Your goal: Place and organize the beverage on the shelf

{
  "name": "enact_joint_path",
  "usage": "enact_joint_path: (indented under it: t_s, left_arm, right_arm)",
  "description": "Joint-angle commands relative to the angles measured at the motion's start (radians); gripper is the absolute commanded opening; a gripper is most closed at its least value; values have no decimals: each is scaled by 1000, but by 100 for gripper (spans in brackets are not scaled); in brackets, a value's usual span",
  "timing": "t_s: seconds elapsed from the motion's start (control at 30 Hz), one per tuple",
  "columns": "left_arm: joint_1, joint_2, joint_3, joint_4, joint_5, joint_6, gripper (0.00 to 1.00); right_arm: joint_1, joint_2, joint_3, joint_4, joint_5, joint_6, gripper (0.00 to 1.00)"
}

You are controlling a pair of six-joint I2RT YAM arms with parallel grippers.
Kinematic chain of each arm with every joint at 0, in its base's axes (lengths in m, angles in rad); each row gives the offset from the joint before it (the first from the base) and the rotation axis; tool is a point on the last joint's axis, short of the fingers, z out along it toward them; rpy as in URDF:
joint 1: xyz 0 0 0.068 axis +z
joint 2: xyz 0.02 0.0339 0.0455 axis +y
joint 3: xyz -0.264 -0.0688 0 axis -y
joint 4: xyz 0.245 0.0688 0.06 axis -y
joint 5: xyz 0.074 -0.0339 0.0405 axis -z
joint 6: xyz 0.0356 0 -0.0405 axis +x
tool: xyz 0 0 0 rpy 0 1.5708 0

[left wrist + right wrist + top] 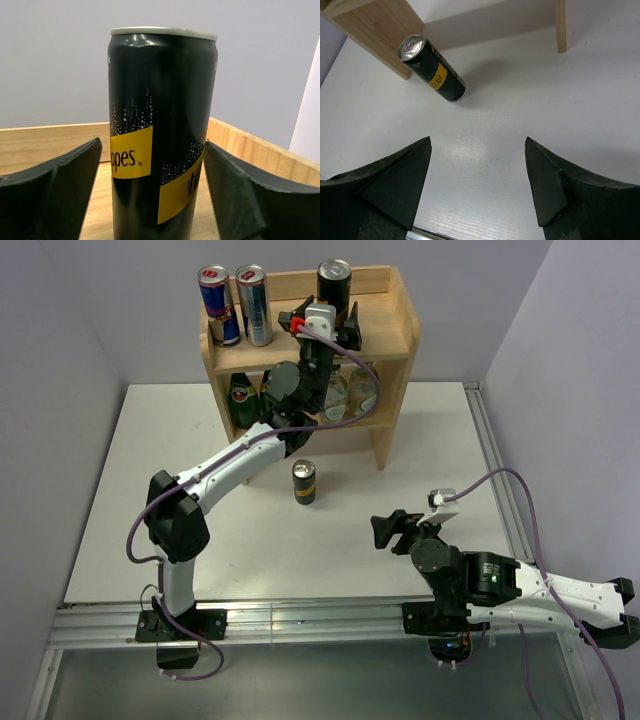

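Black-and-yellow can (pixel 162 135), pale-wood shelf (pixel 392 405)

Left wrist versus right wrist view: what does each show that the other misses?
Left wrist only: a black-and-gold can upright on the shelf top, flanked by the open left gripper. Right wrist only: a second black-and-gold can standing on the white table near a shelf panel, the open right gripper empty. Both: shelf wood and a can ahead of an open gripper.

Shelf (pixel 395 332) top: black-and-gold can (pixel 162 130) between left tool (pixel 152 192) jaws; blue-and-silver cans (pixel 237 306) leftward.
Tabletop (pixel 180 440): second black-and-gold can (pixel 432 68) ahead of right tool (pixel 477 147).
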Motion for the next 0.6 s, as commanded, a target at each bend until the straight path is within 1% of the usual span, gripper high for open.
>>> enact_joint_path:
  t_s: [0.0,0.07,0.17,0.33,0.57]
  left_arm:
    - [-2,-51,25,0,-7,-8,92]
    - [0,-51,25,0,-9,-8,97]
    - [-2,-52,22,-3,-8,-8,99]
    - [-5,-61,25,-31,-7,-20,99]
    - [-49,-86,-6,-3,-57,50,99]
  right_arm:
    - [4,1,-2,31,14,-3,82]
    - [4,1,-2,31,14,-3,82]
    - [4,0,-2,31,14,-3,82]
    - [4,4,0,31,15,-1,82]
    - [4,3,-2,31,15,0,82]
